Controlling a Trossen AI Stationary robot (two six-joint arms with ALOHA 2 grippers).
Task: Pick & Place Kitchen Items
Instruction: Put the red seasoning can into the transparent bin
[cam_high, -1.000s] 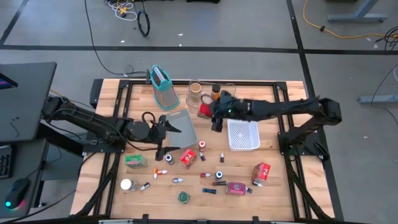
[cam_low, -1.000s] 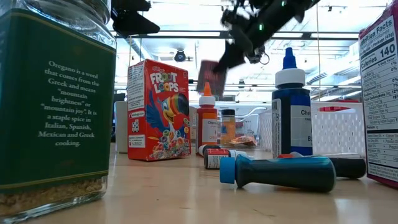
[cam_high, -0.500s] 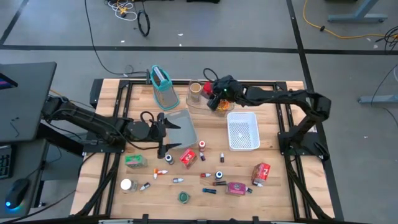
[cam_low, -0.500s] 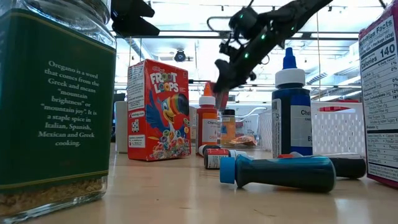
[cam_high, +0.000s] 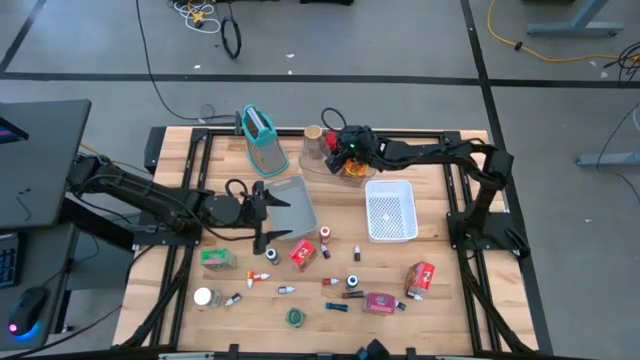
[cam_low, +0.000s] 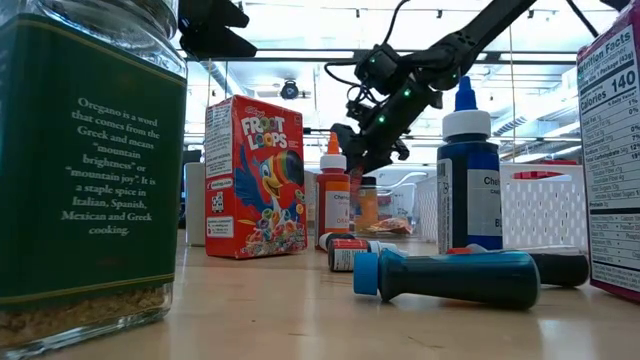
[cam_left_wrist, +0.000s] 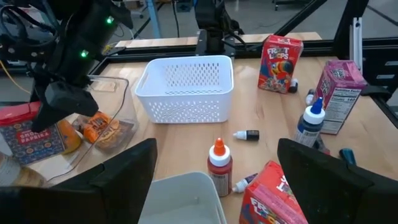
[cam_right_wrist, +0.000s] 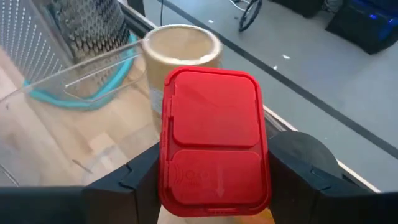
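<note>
Right gripper is clamped on a red-lidded tin, lid facing the wrist camera, long axis running along the fingers. It hangs over the clear tray at the table's far edge, just beside the tan round lid; the drop point lies directly below, so this arm is nearer. Left gripper waits with fingers apart over the grey tray. Versus one second ago: the right arm has swung from near the white basket toward the far edge and lowered.
</note>
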